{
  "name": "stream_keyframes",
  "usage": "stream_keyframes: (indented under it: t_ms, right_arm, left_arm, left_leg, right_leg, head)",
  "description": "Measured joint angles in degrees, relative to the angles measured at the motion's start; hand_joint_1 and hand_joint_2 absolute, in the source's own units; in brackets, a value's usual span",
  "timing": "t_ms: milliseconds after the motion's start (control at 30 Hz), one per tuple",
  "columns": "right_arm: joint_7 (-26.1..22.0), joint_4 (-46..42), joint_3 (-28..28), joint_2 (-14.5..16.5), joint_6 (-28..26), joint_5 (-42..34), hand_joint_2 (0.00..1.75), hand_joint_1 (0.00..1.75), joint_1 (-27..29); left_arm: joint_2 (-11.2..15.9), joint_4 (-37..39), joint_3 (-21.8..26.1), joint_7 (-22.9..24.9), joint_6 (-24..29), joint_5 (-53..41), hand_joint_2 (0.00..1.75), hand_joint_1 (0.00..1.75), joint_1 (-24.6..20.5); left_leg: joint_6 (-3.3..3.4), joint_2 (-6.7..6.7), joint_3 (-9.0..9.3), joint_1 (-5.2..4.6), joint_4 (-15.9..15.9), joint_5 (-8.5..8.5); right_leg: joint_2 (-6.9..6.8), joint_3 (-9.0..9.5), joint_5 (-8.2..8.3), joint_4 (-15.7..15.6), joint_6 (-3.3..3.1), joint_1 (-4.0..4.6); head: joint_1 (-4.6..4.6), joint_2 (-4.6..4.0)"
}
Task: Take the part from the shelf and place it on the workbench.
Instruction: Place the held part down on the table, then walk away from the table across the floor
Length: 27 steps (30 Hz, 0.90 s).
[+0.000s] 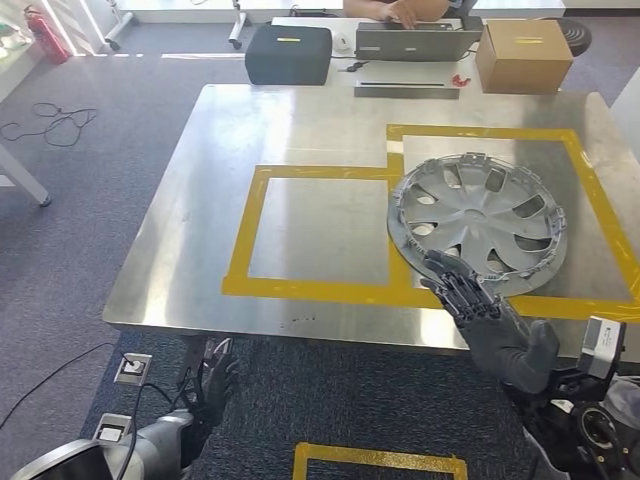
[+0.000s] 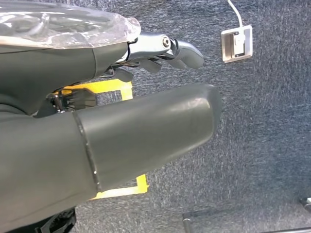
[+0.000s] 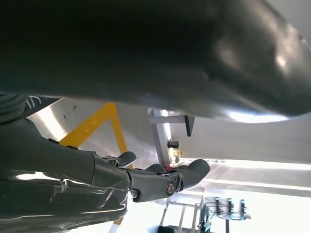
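Hubcap (image 1: 477,222) touching right hand (image 1: 483,310)

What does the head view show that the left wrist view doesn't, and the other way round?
Only the head view shows the steel workbench, the silver wheel cover lying in its right-hand yellow-taped square, the right hand reaching over the cover's near rim, a cardboard box and a black case beyond. Only the left wrist view shows the left hand's thick grey thumb up close. Both show the left hand, the dark carpet, a white floor socket and yellow floor tape.
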Motion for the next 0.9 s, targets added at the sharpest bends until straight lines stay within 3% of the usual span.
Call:
stream_keyframes:
  t_ms: [200, 367, 500, 567, 633, 700, 733, 767, 800, 900]
  right_arm:
    - [0.15, -0.18, 0.51, 0.00, -0.52, 0.55, 0.00, 0.00, 0.29]
    - [-0.26, -0.18, 0.84, 0.00, -0.64, 1.45, 0.00, 0.00, 0.32]
    - [-1.14, -0.19, 1.25, 0.00, 0.31, 1.71, 0.00, 0.00, 0.32]
    - [-1.46, -0.34, 1.33, 0.00, 0.50, 1.86, 0.00, 0.00, 0.34]
    - [-1.74, -0.49, 1.36, 0.00, 0.69, 2.04, 0.00, 0.00, 0.33]
    - [-1.89, -0.50, 1.47, 0.00, 0.80, 2.20, 0.00, 0.00, 0.50]
    - [-1.92, -0.49, 1.56, 0.00, 0.81, 2.27, 0.00, 0.00, 0.66]
    - [-1.94, -0.49, 1.66, 0.00, 0.83, 2.32, 0.00, 0.00, 0.78]
    - [-1.95, -0.49, 1.72, 0.00, 0.82, 2.35, 0.00, 0.00, 0.83]
    - [-1.97, -0.50, 1.75, 0.01, 0.80, 2.37, 0.00, 0.00, 0.83]
  left_arm:
    - [0.00, 0.00, 0.00, -0.19, -0.04, 0.21, 0.00, 0.00, 0.05]
    - [0.04, 0.00, 0.00, -0.25, -0.06, 0.25, 0.00, 0.00, 0.11]
    - [0.04, 0.00, 0.00, -0.25, -0.06, 0.10, 0.00, 0.00, 0.08]
    - [-0.01, -0.01, 0.00, -0.25, -0.07, 0.09, 0.00, 0.00, 0.06]
    - [-0.08, -0.01, 0.00, -0.26, -0.08, 0.08, 0.00, 0.00, 0.07]
    - [-0.11, 0.00, 0.00, -0.26, -0.08, 0.06, 0.00, 0.00, 0.12]
    - [-0.13, 0.00, 0.00, -0.25, -0.08, 0.05, 0.00, 0.00, 0.14]
    - [-0.14, 0.00, 0.00, -0.25, -0.08, 0.04, 0.00, 0.00, 0.16]
    - [-0.14, 0.00, 0.00, -0.25, -0.08, 0.03, 0.00, 0.00, 0.18]
    - [-0.12, 0.00, 0.00, -0.25, -0.09, -0.02, 0.00, 0.00, 0.14]
  left_leg:
    - [0.02, -0.01, -0.01, -0.02, 0.03, -0.02]
    - [0.43, -0.01, -0.08, -0.25, 0.36, -0.27]
    - [0.87, -0.01, -0.04, -0.34, 0.46, -0.36]
    - [1.24, 0.14, 0.58, 0.06, -0.41, 0.06]
    - [1.53, 0.36, 1.28, 0.50, -1.28, 0.43]
    - [1.63, 0.43, 1.41, 0.52, -1.36, 0.46]
    - [1.60, 0.43, 1.42, 0.55, -1.35, 0.43]
    - [1.53, 0.41, 1.43, 0.61, -1.31, 0.38]
    - [1.40, 0.36, 1.45, 0.73, -1.21, 0.30]
    - [0.43, 0.18, 1.34, 1.06, -0.27, -0.28]
  right_leg:
    - [-0.01, 0.02, 0.01, -0.02, 0.01, -0.03]
    - [-0.02, 0.11, -0.04, -0.08, 0.27, -0.13]
    - [-0.02, 0.31, -0.02, -0.22, 0.70, -0.20]
    - [-0.07, 0.23, -0.52, 0.08, 1.09, -0.11]
    - [-0.20, -1.48, -3.12, 4.19, 1.50, -0.12]
    - [-0.28, -5.11, -6.88, 12.52, 1.96, -0.44]
    - [-0.30, -6.60, -7.93, 15.80, 2.21, -0.68]
    - [-0.34, -7.16, -7.93, 17.05, 2.46, -0.93]
    - [-0.38, -6.49, -6.79, 15.75, 2.69, -1.20]
    - [-0.35, -0.48, -1.90, 3.95, 3.20, -1.76]
  head:
    - [0.00, 0.00]
    - [-0.02, 0.00]
    - [-0.02, 0.00]
    - [0.03, 0.00]
    - [0.34, 0.00]
    - [0.62, 0.00]
    - [0.65, 0.00]
    - [0.65, 0.00]
    - [0.67, 0.00]
    - [0.81, 0.00]
